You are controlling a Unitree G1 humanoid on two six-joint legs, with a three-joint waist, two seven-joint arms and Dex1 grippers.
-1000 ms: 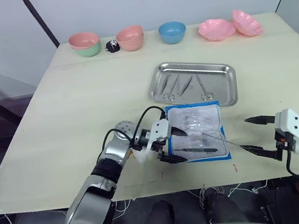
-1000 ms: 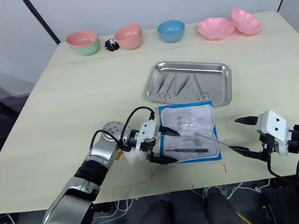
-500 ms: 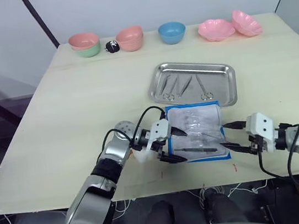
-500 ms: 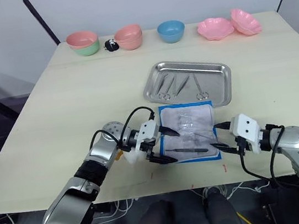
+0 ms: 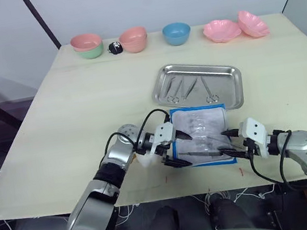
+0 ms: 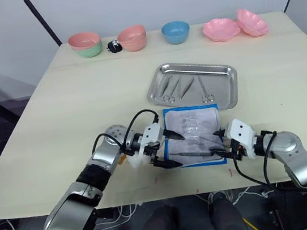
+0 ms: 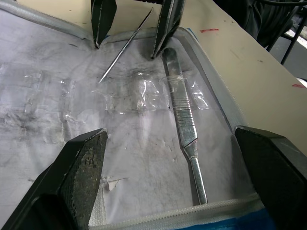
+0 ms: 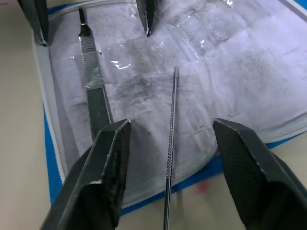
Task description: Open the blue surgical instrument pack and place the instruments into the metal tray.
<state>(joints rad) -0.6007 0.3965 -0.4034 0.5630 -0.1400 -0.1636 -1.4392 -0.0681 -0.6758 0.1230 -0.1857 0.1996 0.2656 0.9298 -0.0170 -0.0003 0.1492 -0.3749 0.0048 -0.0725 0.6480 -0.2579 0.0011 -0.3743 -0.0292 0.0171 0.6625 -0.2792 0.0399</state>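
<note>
My right gripper (image 6: 220,143) spread over pack's near right edge, straddling thin probe (image 8: 171,120) | left gripper (image 6: 170,150) spread at blue surgical instrument pack (image 6: 193,135) left edge; flat-handled instrument (image 7: 184,127) inside | metal tray (image 6: 192,86) just beyond pack

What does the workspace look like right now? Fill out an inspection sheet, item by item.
Surface: pale table, red marks near the front edge.
Job's things: blue surgical instrument pack lies open; a flat-handled tool and a thin probe remain on it. Metal tray behind it holds several instruments.
Clutter: coloured bowls along the far edge, a small black object among them.
Grippers: left gripper open at the pack's left edge; right gripper open, straddling the probe.
Cables: black leads on both wrists; more under the table.
Surroundings: plain wall, dark pole.
</note>
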